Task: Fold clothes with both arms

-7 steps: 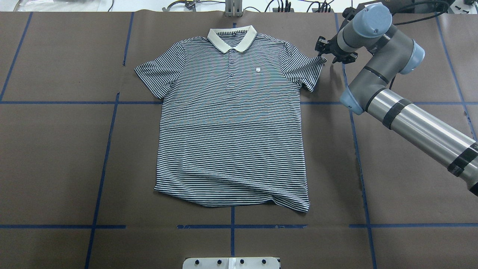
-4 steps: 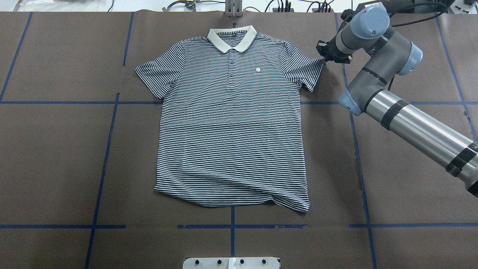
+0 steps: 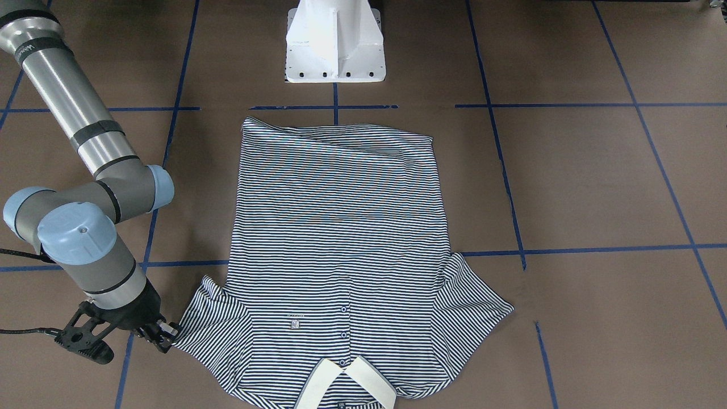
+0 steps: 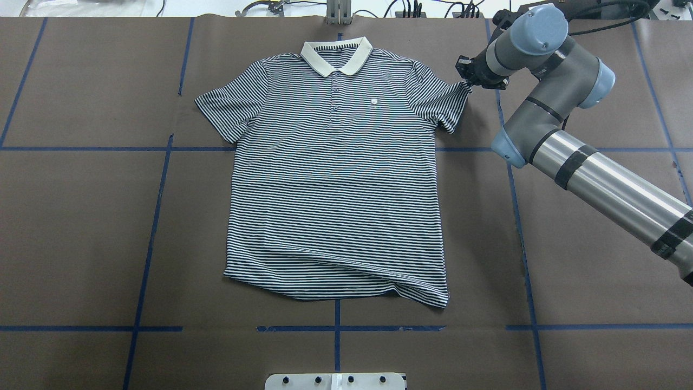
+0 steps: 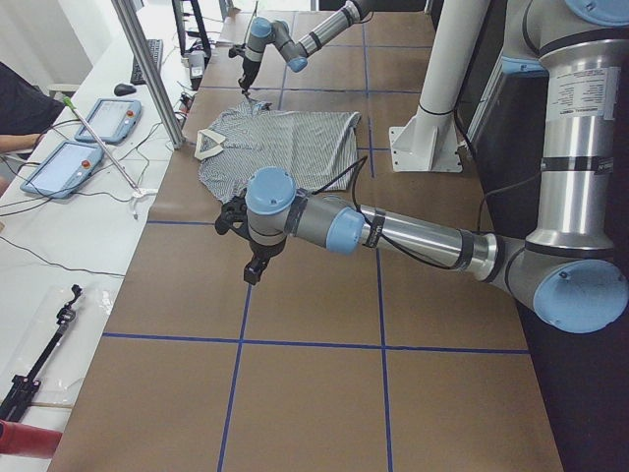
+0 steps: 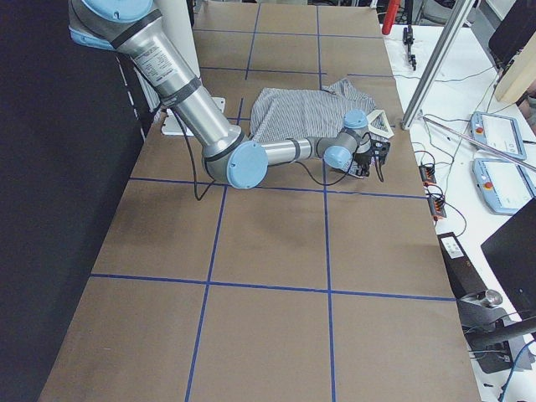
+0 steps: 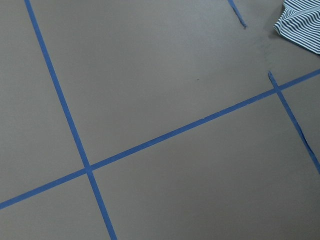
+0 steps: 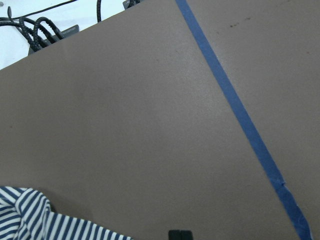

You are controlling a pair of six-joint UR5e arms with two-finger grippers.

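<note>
One shirt (image 4: 335, 179) (sleeve (image 4: 441, 103)) in right pincer (image 4: 469, 82)

Table: a wide tabletop (image 4: 81, 216) covered in matte brown paper that reaches almost to its edges.
Markings: blue tape lines (image 4: 146, 254) divide the paper into a grid of large rectangles. A few strips are broken or run slightly askew.
Side bench: a white bench (image 6: 469, 167) runs along the table's long edge on the operators' side. On it are black cables (image 8: 30, 30) and two teach pendants (image 5: 103, 118) with pale blue faces.
Frame: an aluminium post (image 5: 147, 69) rises at the bench's edge.
Opposite side: a black, unlit area (image 6: 50, 209) borders the table, with no detail readable.
Light: even and from above, with soft, short shadows and a faint sheen on the paper.
</note>
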